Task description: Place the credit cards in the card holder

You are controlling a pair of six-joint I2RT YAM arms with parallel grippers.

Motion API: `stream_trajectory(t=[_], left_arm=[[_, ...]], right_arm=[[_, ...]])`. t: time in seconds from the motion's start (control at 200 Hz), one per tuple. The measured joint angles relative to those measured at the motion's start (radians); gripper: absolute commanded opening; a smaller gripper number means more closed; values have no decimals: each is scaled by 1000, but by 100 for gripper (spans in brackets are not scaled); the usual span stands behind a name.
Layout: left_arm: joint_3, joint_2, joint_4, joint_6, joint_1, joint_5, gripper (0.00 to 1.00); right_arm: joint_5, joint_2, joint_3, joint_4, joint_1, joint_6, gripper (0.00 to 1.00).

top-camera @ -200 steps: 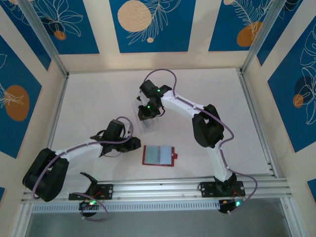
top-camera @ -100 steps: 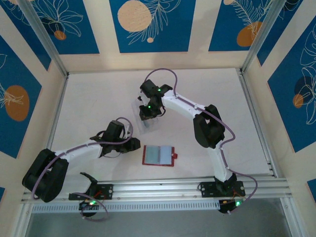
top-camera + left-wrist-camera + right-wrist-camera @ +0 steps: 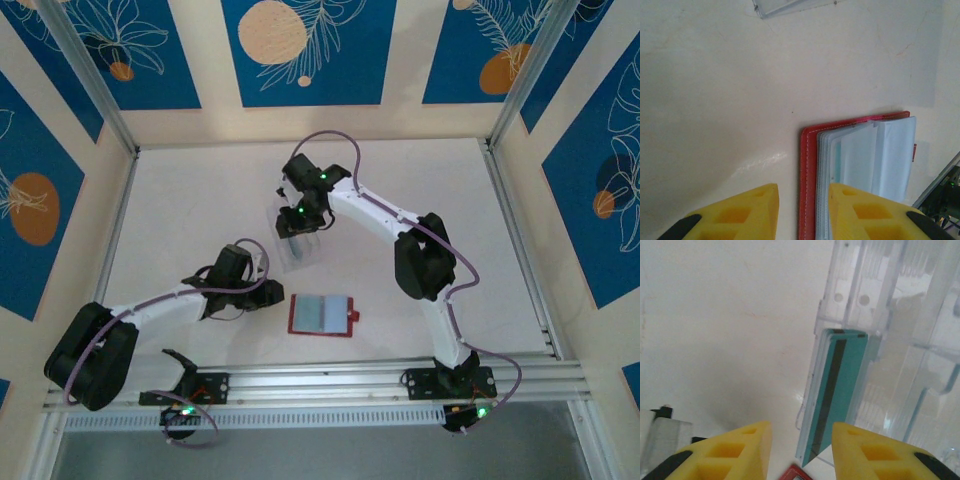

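White tabletop (image 3: pixel 180 210) fenced by cream walls with blue leaf panels, with a metal rail (image 3: pixel 330 377) along the near side; plenty of bare room to left, right and back. Near the front middle, red wallet (image 3: pixel 322 315) lying open and flat, pale sleeves up, clear of the rail. Further back, clear plastic case (image 3: pixel 290 252) directly below the right gripper (image 3: pixel 297 235). Left gripper (image 3: pixel 275 295) just beside the wallet's left edge. Up close from the left wrist: yellow fingers (image 3: pixel 747 210) apart, clamping nothing, red edge of the wallet in the gap, one finger in front of the sleeves, contact impossible to tell; a corner of the clear case at the top. Up close from the right wrist: fingers (image 3: pixel 735 450) likewise apart, gripping nothing; teal cards (image 3: pixel 847 375) stacked on edge inside the case, dark stripe showing, just beyond the fingertips; a red corner of the wallet at the bottom edge.
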Motion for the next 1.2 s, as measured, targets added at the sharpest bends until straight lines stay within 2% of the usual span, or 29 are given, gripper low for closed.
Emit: stream_trajectory(t=[0.565, 0.82, 0.975, 1.2], left_arm=[[-10, -53, -28, 0, 0, -25, 31], [-16, -154, -91, 0, 1, -73, 31], [-22, -213, -131, 0, 4, -106, 31], [-37, -217, -154, 0, 10, -114, 31]], right_arm=[[101, 84, 53, -66, 50, 0, 39], [151, 122, 83, -86, 71, -4, 39], [156, 127, 93, -93, 72, -4, 39], [120, 127, 92, -86, 64, -3, 38]])
